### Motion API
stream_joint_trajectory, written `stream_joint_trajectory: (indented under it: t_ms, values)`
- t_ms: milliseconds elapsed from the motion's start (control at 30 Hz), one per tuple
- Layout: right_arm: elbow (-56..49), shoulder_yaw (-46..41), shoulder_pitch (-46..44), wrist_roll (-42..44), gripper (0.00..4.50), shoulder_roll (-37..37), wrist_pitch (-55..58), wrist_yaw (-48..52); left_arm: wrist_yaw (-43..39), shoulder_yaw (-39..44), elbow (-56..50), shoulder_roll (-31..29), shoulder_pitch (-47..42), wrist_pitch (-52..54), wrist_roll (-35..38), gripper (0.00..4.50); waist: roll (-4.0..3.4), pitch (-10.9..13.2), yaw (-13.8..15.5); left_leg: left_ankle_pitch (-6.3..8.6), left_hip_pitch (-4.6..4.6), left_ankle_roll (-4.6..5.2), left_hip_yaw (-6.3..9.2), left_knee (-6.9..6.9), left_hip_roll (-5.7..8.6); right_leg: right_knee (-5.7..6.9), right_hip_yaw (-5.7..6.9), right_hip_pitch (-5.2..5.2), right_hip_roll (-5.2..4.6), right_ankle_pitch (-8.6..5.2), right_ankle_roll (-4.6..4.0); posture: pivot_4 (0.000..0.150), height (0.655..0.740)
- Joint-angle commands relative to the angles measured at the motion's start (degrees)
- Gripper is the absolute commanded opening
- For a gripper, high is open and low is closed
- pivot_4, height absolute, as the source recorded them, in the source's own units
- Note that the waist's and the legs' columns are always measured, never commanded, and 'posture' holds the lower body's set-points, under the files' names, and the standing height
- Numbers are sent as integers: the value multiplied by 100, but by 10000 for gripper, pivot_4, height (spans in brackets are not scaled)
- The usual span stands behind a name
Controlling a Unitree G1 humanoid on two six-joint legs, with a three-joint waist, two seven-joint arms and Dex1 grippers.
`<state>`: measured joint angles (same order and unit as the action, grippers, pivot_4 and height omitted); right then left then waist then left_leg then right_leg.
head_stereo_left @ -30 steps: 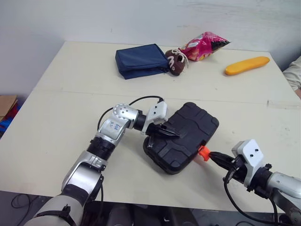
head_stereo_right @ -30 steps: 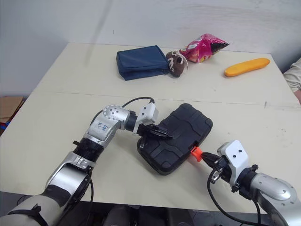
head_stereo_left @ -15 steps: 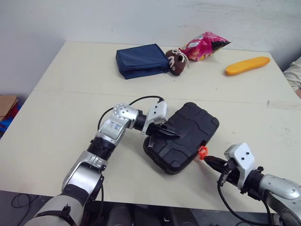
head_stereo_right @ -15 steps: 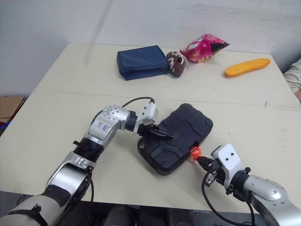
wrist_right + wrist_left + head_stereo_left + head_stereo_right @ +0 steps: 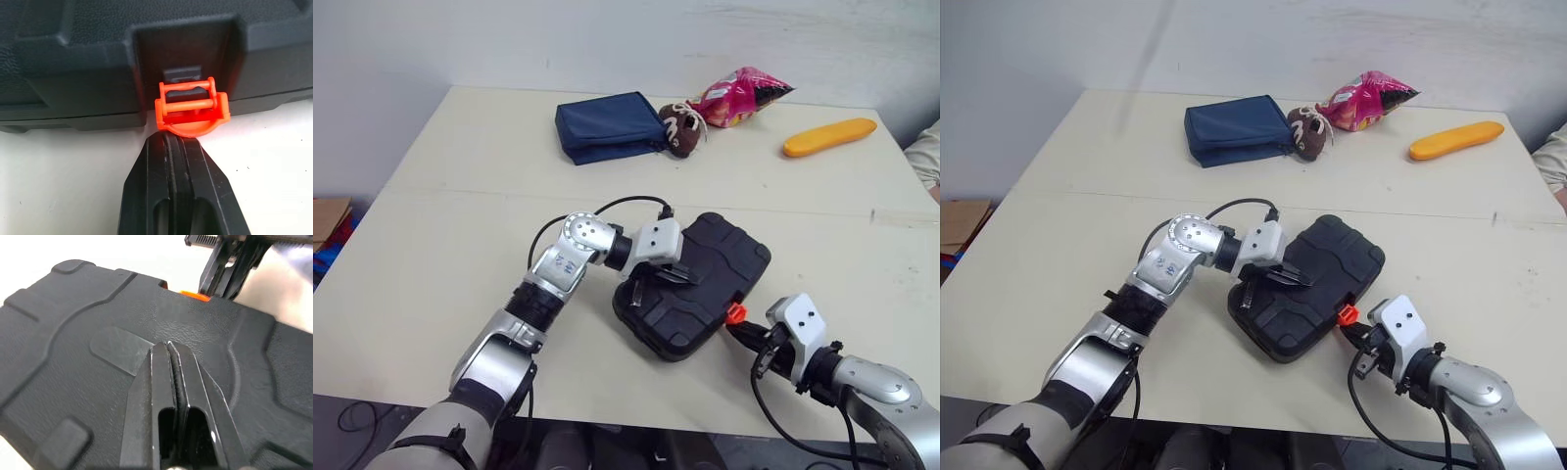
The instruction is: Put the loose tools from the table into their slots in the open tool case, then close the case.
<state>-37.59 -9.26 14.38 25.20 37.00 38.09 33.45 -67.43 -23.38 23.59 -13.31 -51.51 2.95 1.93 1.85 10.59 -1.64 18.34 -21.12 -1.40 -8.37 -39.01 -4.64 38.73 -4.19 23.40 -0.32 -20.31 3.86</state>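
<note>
Right wrist view: the right gripper (image 5: 168,138) has its two black fingers clenched together, holding nothing, and their tips touch the rounded lower rim of the orange plastic latch (image 5: 192,110). That latch juts out of a recess in the side wall of the black moulded plastic tool case (image 5: 705,269). The case lies with its lid up, set askew on the cream table (image 5: 431,245) near the front edge, between the two arms.

In the left wrist view the left gripper (image 5: 168,345) is likewise pressed closed and empty, with its tips resting on the textured lid beside a smooth oval patch. The head views show it over the middle of the lid.

Compared with a second ago, the left gripper has slid from the lid's left edge in toward its middle. The right gripper has drawn leftward and nearer, and now meets the latch from below. The case itself has not shifted.

A navy blue fabric pouch (image 5: 607,125), a brown plush toy (image 5: 677,127), a pink snack bag (image 5: 741,95) and an orange oblong object (image 5: 829,136) lie at the far side.
</note>
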Motion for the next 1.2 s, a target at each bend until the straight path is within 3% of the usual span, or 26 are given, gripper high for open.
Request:
stream_joint_trajectory:
  t_ms: [33,900,1067,1100,1133,1200]
  values:
    - [-212,-195,-80,84,120,-69,-313,36,115,-303,387,48,58,-105,-423,0,-1,-1,-2,0,0,0,0,0,0,0,0,0,0,0,0,1500,7400]
    - [-433,-167,-686,124,120,44,-280,139,7,-546,739,83,100,-587,-683,0,1,-40,-169,-1,16,-1,-8,7,-11,2,-32,-4,25,2,4,1500,7400]
    - [-458,-492,-621,299,120,230,-134,258,-97,-172,511,-89,156,-130,-304,0,5,-49,-171,0,17,-1,-10,10,-13,1,-39,-4,30,2,3,1500,7400]
    - [-447,-620,-601,350,0,302,-114,319,-155,-20,405,-161,172,82,-143,4968,3,-50,-173,0,17,-1,-11,11,-13,1,-41,-4,30,2,3,1500,7400]
    - [-427,-777,-566,434,6469,387,-88,419,-216,134,284,-259,191,294,3,7959,3,-50,-176,0,17,-2,-12,11,-14,1,-42,-3,31,2,4,1500,7400]
    - [-399,-1086,-462,618,13735,563,-65,648,-329,387,17,-473,244,736,270,16578,4,-51,-176,0,17,-3,-12,15,-17,1,-43,-2,33,2,3,1500,7400]
